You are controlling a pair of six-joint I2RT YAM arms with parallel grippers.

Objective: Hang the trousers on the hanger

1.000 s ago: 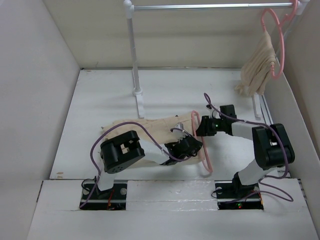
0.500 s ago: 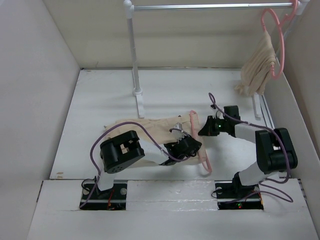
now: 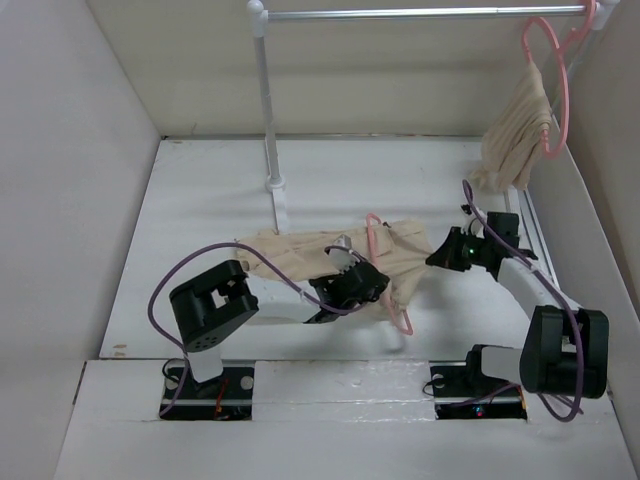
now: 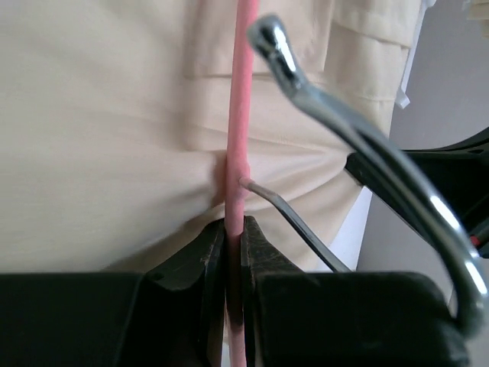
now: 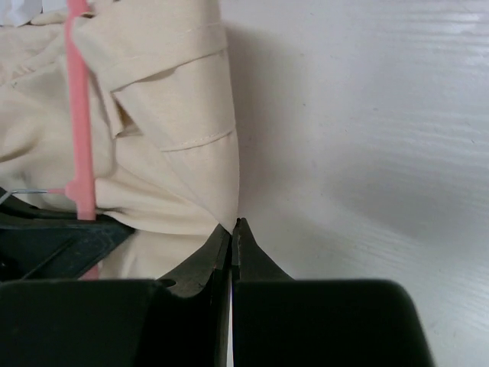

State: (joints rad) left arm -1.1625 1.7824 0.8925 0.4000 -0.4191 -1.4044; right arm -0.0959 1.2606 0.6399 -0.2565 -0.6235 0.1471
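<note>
The white table point(image 3: 200, 200) is boxed in by walls point(image 3: 90, 150) on the left, back and right. Its widest bare stretch lies to the left of my work and behind it, while my right arm sits close to the right wall. A rail point(image 3: 420, 13) runs across the back on a post point(image 3: 268, 120), whose foot stands just behind the trousers point(image 3: 290, 243). They lie spread across the middle of the table, with bare table along their far edge and at their left end. A smaller garment point(image 3: 510, 140) hangs on a twin hanger point(image 3: 558, 90) at the rail's right end, well apart from them. The hanger point(image 4: 238, 115) crosses the trousers' right end, its pink rod against the cloth. My left gripper point(image 4: 233, 229) is clamped on that rod. My right gripper point(image 5: 231, 229) is closed, with a corner of the trousers' edge pinched at its tips and bare table to its right.

A second ago my right gripper stood right beside the hanger. It has since pulled away to the right, and the cloth now reaches past the hanger on that side. The hanger has shifted back and to the left, and my left elbow has swung left.
</note>
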